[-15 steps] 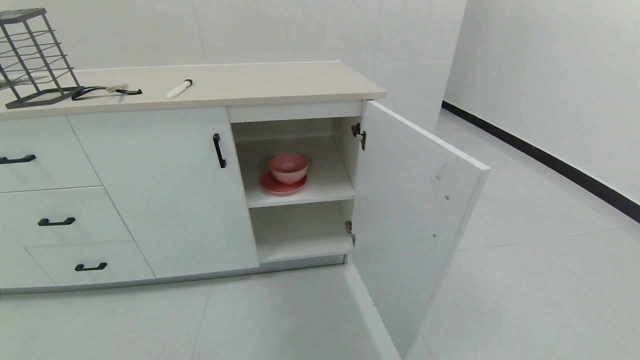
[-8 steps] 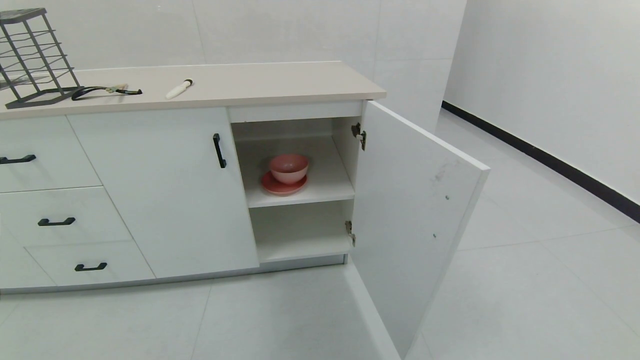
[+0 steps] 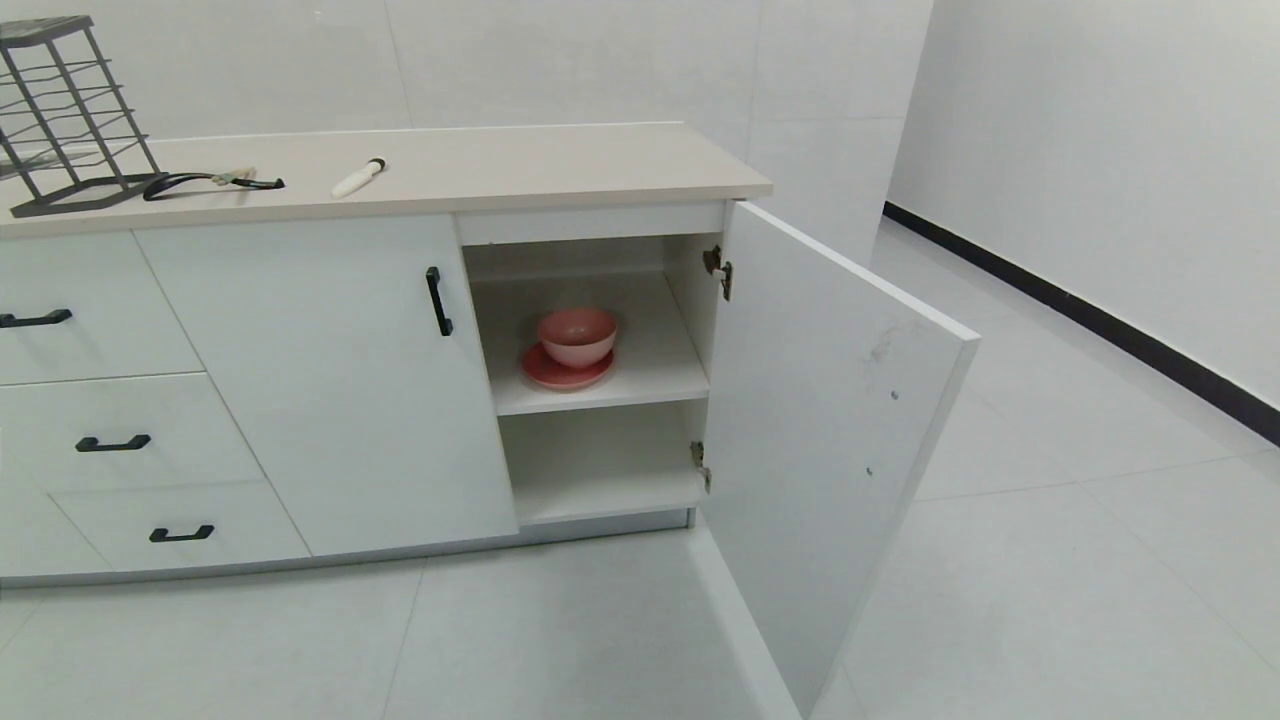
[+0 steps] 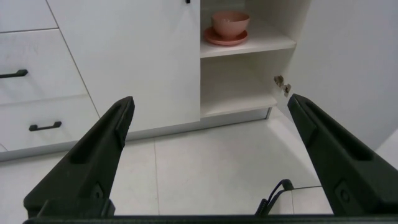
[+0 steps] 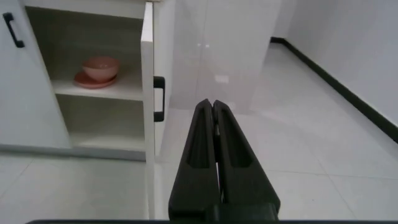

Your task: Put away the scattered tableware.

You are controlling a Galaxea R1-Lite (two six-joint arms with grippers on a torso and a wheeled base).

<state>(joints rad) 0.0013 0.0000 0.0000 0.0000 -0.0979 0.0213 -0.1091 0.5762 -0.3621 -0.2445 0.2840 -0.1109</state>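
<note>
**While the door [image 3: 830,440] stands open, the bowl [image 3: 577,336] sits on the plate [image 3: 566,372]**

Both rest on the upper shelf [image 3: 655,385]. Rack [image 3: 65,110] and white tool [image 3: 358,179] lie on the counter [image 3: 520,165]. Left gripper [image 4: 211,106]: fingers apart, holding nothing. Right gripper [image 5: 213,106]: fingers together, facing the door's edge.

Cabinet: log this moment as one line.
bowl on plate, upper shelf | door open | left gripper open, empty | right gripper shut, empty | white-handled tool on counter

You see a pale pink bowl [image 3: 577,336] and a coral-red plate [image 3: 548,377]. The cabinet [image 3: 330,400] is white, its handles [image 3: 438,301] black, the tabletop [image 3: 520,165] beige.
</note>
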